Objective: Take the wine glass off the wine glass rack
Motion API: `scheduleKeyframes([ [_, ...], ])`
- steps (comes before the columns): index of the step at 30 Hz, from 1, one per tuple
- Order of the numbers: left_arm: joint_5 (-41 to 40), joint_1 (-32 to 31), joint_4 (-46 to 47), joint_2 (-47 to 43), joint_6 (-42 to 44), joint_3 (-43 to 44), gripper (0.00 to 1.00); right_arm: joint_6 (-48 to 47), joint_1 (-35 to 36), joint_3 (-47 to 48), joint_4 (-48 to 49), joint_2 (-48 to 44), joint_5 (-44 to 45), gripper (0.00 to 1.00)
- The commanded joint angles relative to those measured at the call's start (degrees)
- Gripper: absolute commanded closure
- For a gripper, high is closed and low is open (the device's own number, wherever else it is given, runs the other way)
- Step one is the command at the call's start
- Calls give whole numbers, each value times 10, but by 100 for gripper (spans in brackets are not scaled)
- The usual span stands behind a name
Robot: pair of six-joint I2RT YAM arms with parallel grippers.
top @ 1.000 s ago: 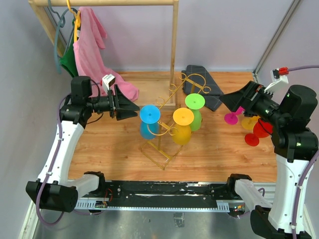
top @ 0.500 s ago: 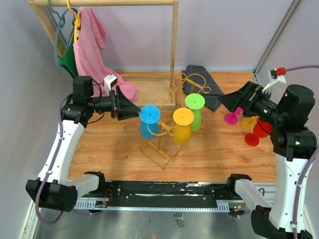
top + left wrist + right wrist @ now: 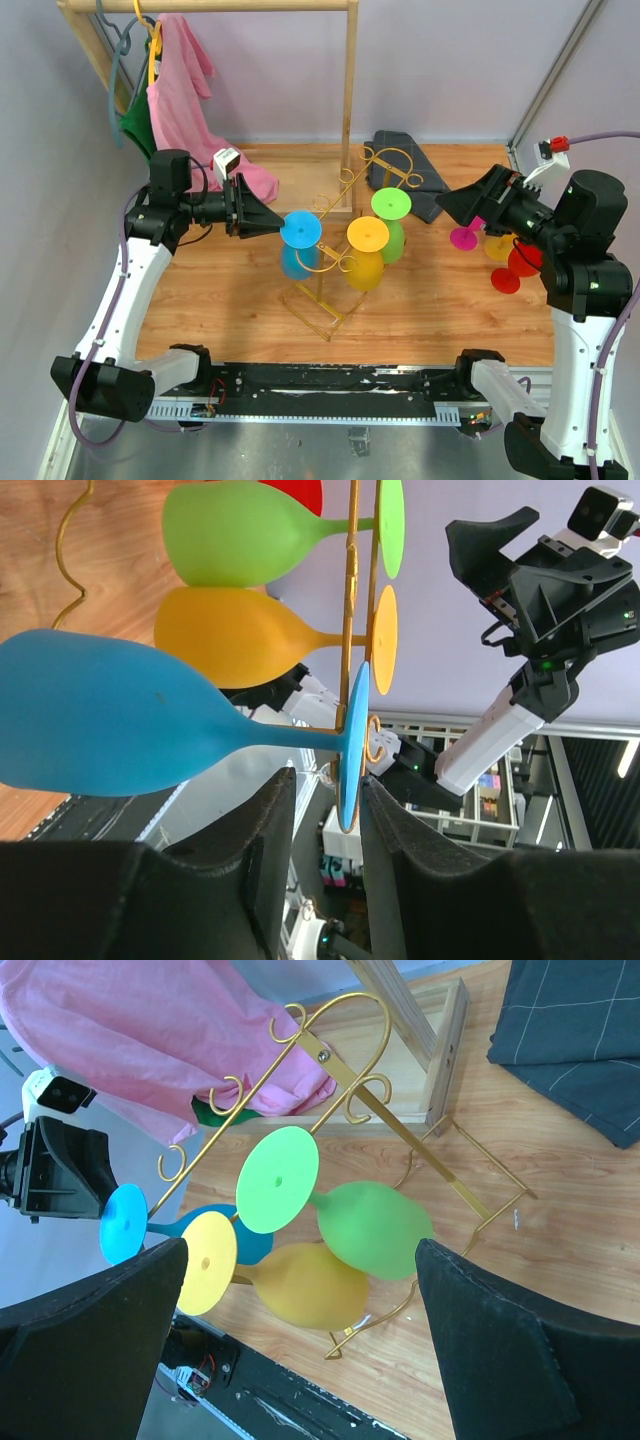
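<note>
- The gold-yellow wire wine glass rack (image 3: 325,1055) is standing mid-table, with a blue plastic wine glass (image 3: 100,715), a yellow wine glass (image 3: 367,235) and a green wine glass (image 3: 391,204) hanging from it foot-up.
- The left gripper (image 3: 328,785) is reaching in from the left. Its jaws are standing narrow on either side of the blue glass's round foot, with a gap showing on one side.
- The right gripper (image 3: 448,205) is hovering wide open, well right of the rack.
- A wooden clothes rack (image 3: 349,100) draped with a pink cloth (image 3: 180,100) is crowding in just behind.

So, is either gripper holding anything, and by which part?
Nothing gripped: left gripper straddles the blue wine glass at its foot, jaws apart; right gripper open, empty.
</note>
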Motion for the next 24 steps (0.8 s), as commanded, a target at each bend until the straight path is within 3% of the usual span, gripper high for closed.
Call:
scheduleKeyframes([
  [1, 13, -5, -7, 2, 0, 16, 65, -1, 11, -5, 16, -7, 6, 1],
  [9, 12, -7, -6, 0, 2, 13, 78, -1, 13, -5, 16, -8, 7, 1],
  [17, 15, -7, -6, -2, -1, 18, 99, 2, 16, -10, 17, -11, 9, 1],
  [24, 17, -7, -8, 3, -4, 40, 100, 1, 17, -13, 13, -15, 11, 2],
])
